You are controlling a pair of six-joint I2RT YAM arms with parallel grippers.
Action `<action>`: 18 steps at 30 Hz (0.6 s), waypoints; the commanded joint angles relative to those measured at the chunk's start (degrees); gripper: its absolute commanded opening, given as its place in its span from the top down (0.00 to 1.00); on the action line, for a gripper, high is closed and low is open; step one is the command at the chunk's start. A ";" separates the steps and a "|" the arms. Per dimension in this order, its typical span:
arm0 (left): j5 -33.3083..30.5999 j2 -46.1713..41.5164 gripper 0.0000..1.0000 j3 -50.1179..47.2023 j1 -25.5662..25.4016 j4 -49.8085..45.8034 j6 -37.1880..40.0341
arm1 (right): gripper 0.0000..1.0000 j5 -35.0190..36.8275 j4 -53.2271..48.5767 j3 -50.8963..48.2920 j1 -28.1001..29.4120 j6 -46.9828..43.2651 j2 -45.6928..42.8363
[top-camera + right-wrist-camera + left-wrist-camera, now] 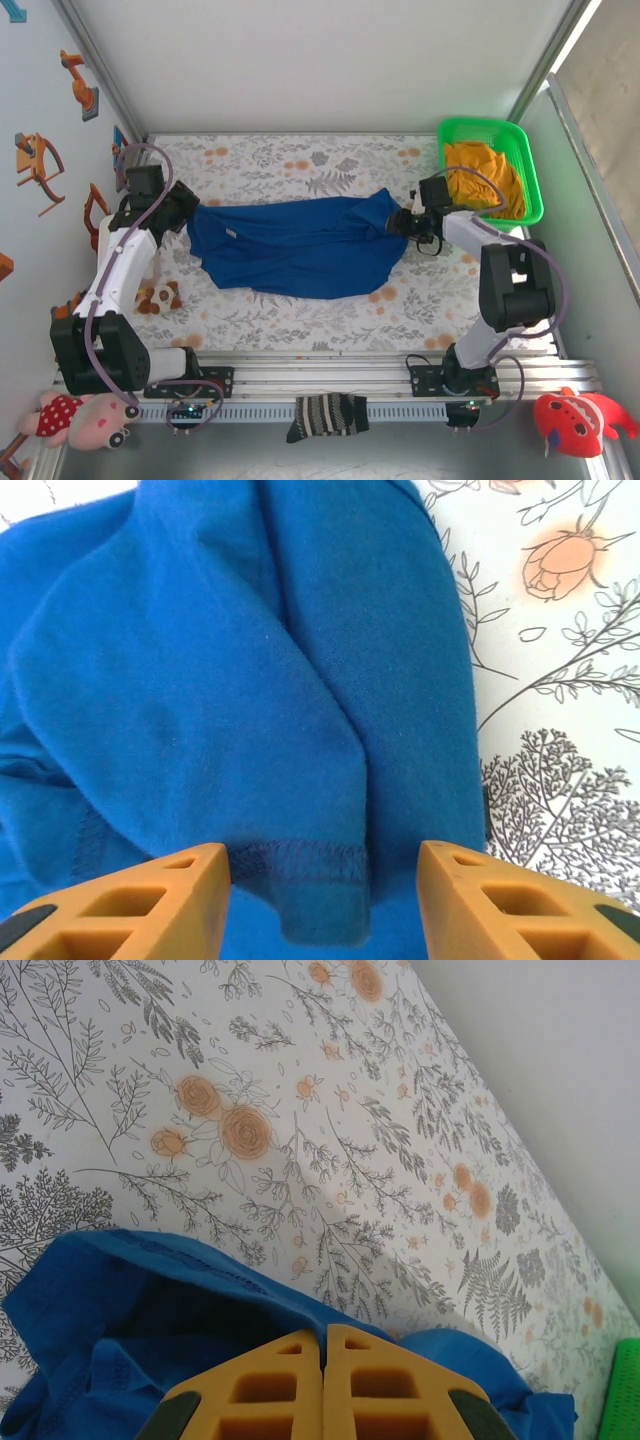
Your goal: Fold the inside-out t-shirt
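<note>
The inside-out t-shirt lies rumpled across the middle of the table. The left gripper is pressed together on its left edge, apparently pinching cloth; the right gripper stands spread astride a stitched hem. Step 1 (flattening) looks in hand; next, the right must close on that hem.

Blue t-shirt on floral table

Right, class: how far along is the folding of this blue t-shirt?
Done: the t-shirt lies rumpled across the table, with no neat fold showing. In hand: the left gripper is shut at its left end; the right gripper stands open over a stitched hem. To do: every fold.
</note>
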 commanded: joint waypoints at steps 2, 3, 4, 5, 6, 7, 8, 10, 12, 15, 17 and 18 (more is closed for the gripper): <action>-0.48 0.47 1.00 0.48 -0.35 1.00 1.33 | 0.82 -0.86 1.17 3.82 0.37 -0.61 1.63; -0.37 0.58 1.00 0.67 -0.36 1.02 1.33 | 1.00 -1.41 0.57 4.89 0.37 -0.84 1.66; -0.26 0.68 1.00 0.97 -0.30 1.02 1.33 | 1.00 -1.90 -0.25 6.08 0.37 -1.10 1.32; 0.03 0.67 1.00 1.69 -0.29 0.79 1.40 | 1.00 -2.11 -1.64 7.72 0.37 -1.52 0.40; 0.29 0.67 1.00 2.85 -0.30 0.33 1.64 | 1.00 -2.37 -3.21 9.53 0.28 -1.72 -0.95; 0.47 0.79 1.00 4.29 -0.29 -0.41 1.94 | 1.00 -2.79 -4.54 11.30 0.12 -1.86 -2.47; 0.85 0.70 1.00 6.36 -0.21 -1.36 2.20 | 1.00 -3.64 -6.06 13.68 -0.21 -1.78 -4.15; 1.79 0.47 1.00 10.88 -0.12 -2.65 2.16 | 1.00 -5.21 -9.02 18.81 -1.10 -1.33 -7.70; 2.58 -0.08 1.00 15.77 -0.08 -3.38 1.36 | 1.00 -6.73 -11.35 24.48 -2.35 0.03 -11.53; 3.14 -1.56 1.00 22.58 0.08 -4.02 -0.13 | 1.00 -8.86 -12.58 30.92 -4.62 3.09 -16.48; 3.45 -3.10 1.00 25.92 0.07 -3.91 -1.31 | 1.00 -9.49 -13.66 35.07 -5.92 4.58 -19.43; 3.56 -3.84 1.00 26.78 0.06 -3.64 -1.75 | 1.00 -9.15 -14.27 36.38 -6.12 4.62 -20.62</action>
